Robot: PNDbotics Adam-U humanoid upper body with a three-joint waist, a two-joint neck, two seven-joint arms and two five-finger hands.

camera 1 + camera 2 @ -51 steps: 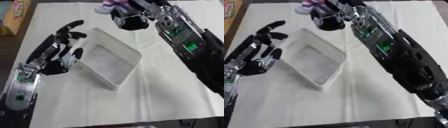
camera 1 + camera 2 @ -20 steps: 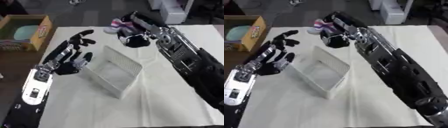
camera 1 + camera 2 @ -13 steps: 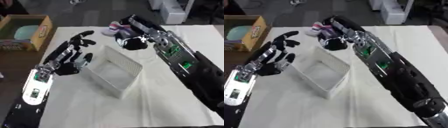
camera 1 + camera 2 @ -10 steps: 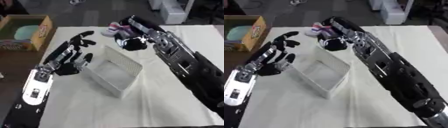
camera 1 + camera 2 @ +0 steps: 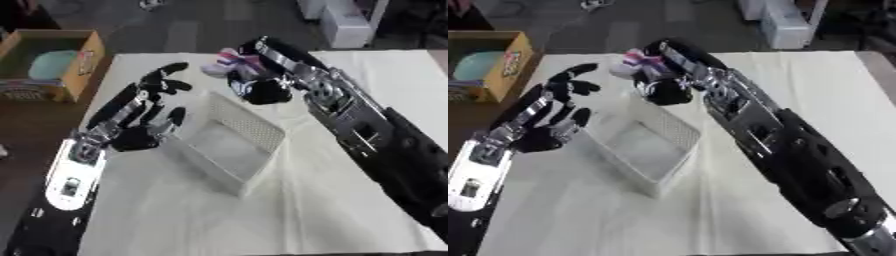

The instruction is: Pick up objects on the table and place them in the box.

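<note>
Left eye view had the right hand (image 5: 261, 90) curled around a pink-and-white object (image 5: 229, 63), maybe a soft toy, just past the white box's (image 5: 229, 144) far corner. Left hand (image 5: 140, 125) sat beside the box, fingers spread, holding nothing.

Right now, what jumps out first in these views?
The white mesh box sits at the middle of the cream-covered table, seemingly empty. Just beyond its far corner, the right hand has its fingers curled round a small pink, white and purple object. The left hand hovers open by the box's left side.
</note>
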